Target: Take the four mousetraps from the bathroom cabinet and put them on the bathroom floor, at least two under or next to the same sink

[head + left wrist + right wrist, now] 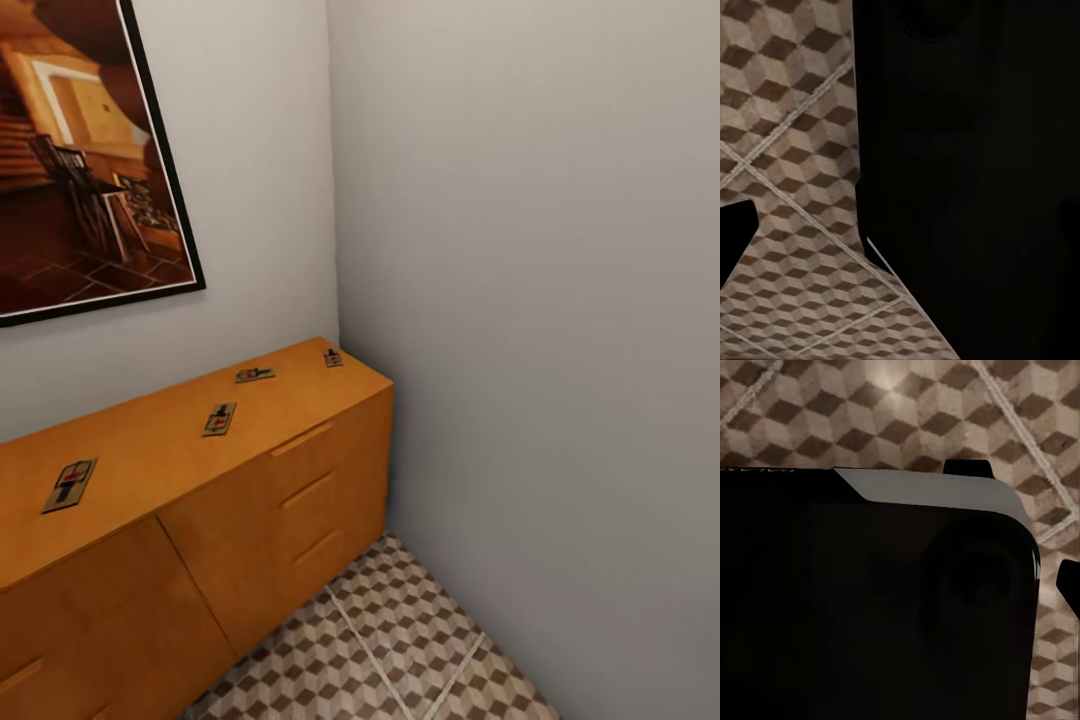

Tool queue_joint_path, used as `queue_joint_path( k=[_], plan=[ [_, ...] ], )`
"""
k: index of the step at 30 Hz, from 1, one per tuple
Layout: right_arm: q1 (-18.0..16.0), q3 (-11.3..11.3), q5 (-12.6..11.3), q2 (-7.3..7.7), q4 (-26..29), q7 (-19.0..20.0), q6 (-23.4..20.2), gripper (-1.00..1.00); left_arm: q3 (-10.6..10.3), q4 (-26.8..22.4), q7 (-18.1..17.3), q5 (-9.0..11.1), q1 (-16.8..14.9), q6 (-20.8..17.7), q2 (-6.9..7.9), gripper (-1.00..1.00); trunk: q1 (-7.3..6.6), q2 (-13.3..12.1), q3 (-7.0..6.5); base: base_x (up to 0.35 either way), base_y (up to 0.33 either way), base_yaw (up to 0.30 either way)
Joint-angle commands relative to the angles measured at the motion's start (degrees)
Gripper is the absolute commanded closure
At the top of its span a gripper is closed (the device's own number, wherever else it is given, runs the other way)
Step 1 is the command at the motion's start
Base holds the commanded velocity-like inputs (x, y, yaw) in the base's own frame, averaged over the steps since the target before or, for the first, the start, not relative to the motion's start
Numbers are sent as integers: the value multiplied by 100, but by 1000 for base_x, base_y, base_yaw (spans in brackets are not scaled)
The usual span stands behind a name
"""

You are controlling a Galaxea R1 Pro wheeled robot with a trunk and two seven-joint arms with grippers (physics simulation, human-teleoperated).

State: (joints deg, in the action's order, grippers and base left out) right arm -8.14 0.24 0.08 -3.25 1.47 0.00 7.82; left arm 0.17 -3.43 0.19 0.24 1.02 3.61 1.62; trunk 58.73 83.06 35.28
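Observation:
Several mousetraps lie spread along the flat top of the orange-brown cabinet point(150, 440): one near the left point(69, 484), one in the middle point(220, 418), one behind it point(254, 375) and one at the far right end point(332, 357). The cabinet stands against the wall, its drawers shut. The cube-patterned bathroom floor point(400, 640) runs in front of it. My right gripper point(1018, 525) hangs over tiles beside my dark body, its two fingertips point(967, 467) apart with nothing between them. One dark fingertip point(735, 232) of my left gripper shows over the floor. The sink is out of view.
A large dark-framed picture point(80, 150) hangs on the wall above the cabinet. A grey wall point(530, 300) meets the cabinet's right end in a corner, leaving a narrow strip of floor. My own black body point(967, 180) blocks much of both wrist views.

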Motion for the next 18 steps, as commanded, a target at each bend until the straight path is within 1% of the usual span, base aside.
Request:
queue_joint_path(
  k=[1,18],
  plan=[
    [-3,2,1,-1,-6,0,21,-100,1,-9,3,2,4,8,-1,-100,0,2,4,3,-2,281],
    [-3,2,1,5,0,0,18,-100,0,-9,3,2,4,8,-4,-100,0,2,4,0,0,279]
  ],
)
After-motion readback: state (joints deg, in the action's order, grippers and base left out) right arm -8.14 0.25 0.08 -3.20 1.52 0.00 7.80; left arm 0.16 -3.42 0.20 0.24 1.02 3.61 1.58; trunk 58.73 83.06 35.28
